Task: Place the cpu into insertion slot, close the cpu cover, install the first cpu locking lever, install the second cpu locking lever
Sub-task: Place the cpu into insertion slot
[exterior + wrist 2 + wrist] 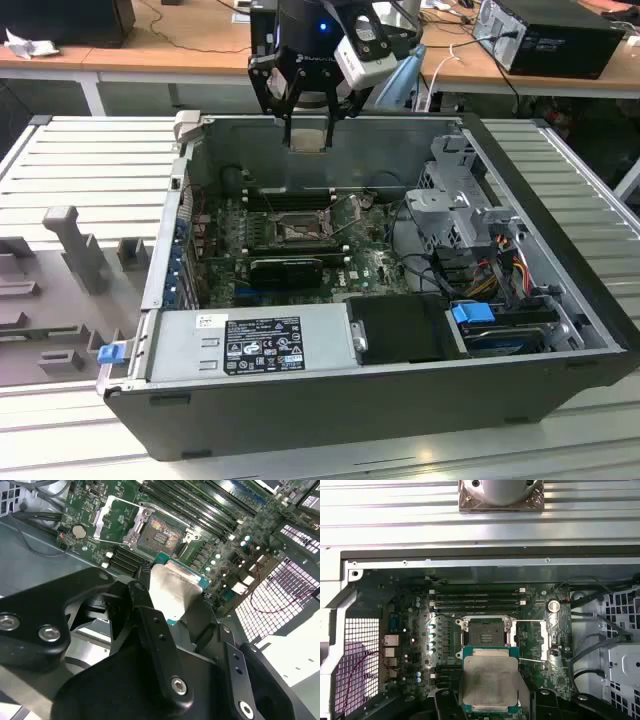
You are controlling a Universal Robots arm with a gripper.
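Exterior view: gripper (308, 127) high over the back wall of the open case (330, 400), clamped on the cpu (307, 139) by two opposite edges. Chip well above the board (370, 265) and not yet over the slot (297, 230), well apart from it.

Seen in the first wrist view: cpu (490, 680) flat between the fingers, silvery face toward the camera, a thin green border around it. Slot (486, 632) bare, dark centre exposed, nothing seated inside. Cover (546, 640) swung open, just beside the slot, so the way down looks free, as far as can be judged.

Seen in the second wrist view: same grip from a slanted angle, black fingers (141, 595) pressing on the chip (172, 587), slot (160, 535) and open cover (131, 534) beyond.

Step in hand, by judgement: carrying the chip to the slot, the first part of the task, with cover not yet closed.

To do it well, probably:
- Centre the chip squarely over the slot before any descent.
- Match the rotation, chip edges parallel to the silvery rim. Notches or corner mark too small to check here, so better not to assume the right orientation.
- Hold the chip level, no tilt toward any side.
- Go down straight and slowly. No pushing and no sliding sideways, because of the likely delicate contacts inside.
- Stay clear of the open cover with the fingers.
- Let go only with the chip resting flat on all four sides.
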